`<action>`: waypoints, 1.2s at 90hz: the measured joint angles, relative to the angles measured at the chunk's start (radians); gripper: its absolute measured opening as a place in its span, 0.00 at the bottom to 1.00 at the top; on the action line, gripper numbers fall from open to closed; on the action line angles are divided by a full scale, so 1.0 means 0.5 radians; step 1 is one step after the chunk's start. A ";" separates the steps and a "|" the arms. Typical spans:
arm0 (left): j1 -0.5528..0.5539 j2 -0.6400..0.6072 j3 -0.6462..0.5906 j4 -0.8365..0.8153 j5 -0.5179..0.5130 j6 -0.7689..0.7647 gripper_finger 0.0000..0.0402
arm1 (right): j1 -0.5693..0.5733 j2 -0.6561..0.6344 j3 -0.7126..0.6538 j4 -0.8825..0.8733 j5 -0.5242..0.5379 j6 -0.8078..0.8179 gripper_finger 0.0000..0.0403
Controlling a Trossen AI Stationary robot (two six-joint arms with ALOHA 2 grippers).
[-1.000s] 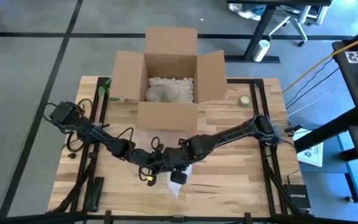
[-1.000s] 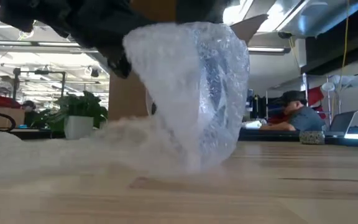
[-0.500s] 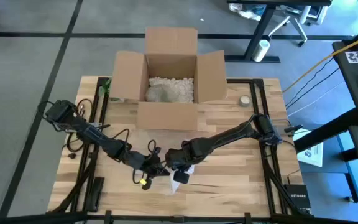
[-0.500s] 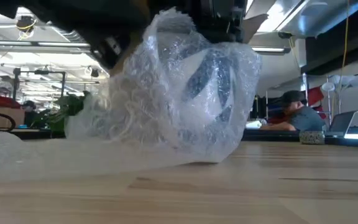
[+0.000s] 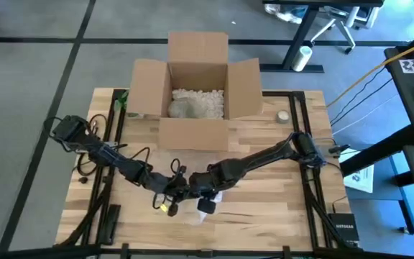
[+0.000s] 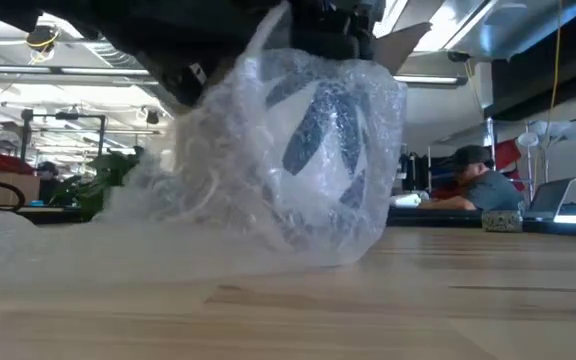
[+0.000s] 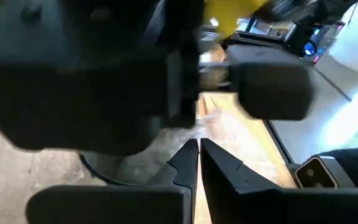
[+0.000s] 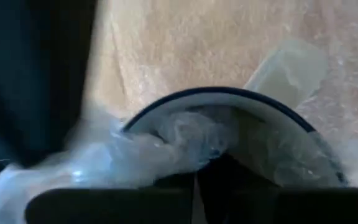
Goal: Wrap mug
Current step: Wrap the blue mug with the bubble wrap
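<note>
A white mug with a blue rim and blue pattern (image 6: 318,160) stands on the table near its front edge, bundled in clear bubble wrap (image 6: 208,190). The wrap's loose end (image 5: 204,214) lies on the wood. My right gripper (image 5: 203,196) is shut right above the mug's mouth. My left gripper (image 5: 174,197) is shut just to the left of the mug, close against the right one. The right wrist view looks down into the mug's mouth, with the handle (image 8: 286,67) behind it. My left gripper comes in low from the table's left. The wrap's left part (image 6: 183,120) rises to it in the low view. The fingers (image 7: 188,158) are shut with no gap, and the right arm's body hides what lies beyond their tips. My right gripper points down at the mug's mouth (image 8: 229,93). A gathered bunch of wrap (image 8: 166,146) lies over the rim and into the mouth right at its shut fingers. From there the wrap rises to a peak (image 6: 276,25). The mug stays on the table.
An open cardboard box (image 5: 198,93) with packing peanuts stands at the back middle of the table. A small round roll (image 5: 283,116) lies at the back right. Bare wood lies to the right and left of the two grippers.
The wrap, which fell away slack on the mug's left side, has been drawn up and bunched over the mug's top, so the bundle is wider. The mug's blue pattern shows through now. Both grippers have kept together over the mug, shifting slightly toward the table's left.
</note>
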 joint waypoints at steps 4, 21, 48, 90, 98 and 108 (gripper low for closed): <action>0.002 0.000 0.000 0.000 0.000 0.005 0.00 | 0.007 0.000 0.049 -0.039 0.006 0.000 0.00; 0.018 0.018 0.000 0.008 0.003 0.028 0.00 | 0.011 -0.001 0.254 -0.295 0.022 -0.001 0.00; 0.079 0.161 0.003 0.080 0.081 -0.092 0.00 | 0.048 -0.004 0.487 -0.752 0.476 -0.002 0.00; 0.078 0.166 0.003 0.107 0.089 -0.058 0.00 | 0.029 -0.002 0.381 -0.663 0.563 -0.013 0.00; 0.085 0.166 0.002 0.103 0.092 -0.058 0.00 | 0.065 -0.002 0.396 -0.536 0.560 -0.068 0.00; 0.090 0.166 0.002 0.098 0.096 -0.064 0.00 | 0.077 -0.006 0.414 -0.500 0.474 -0.075 0.00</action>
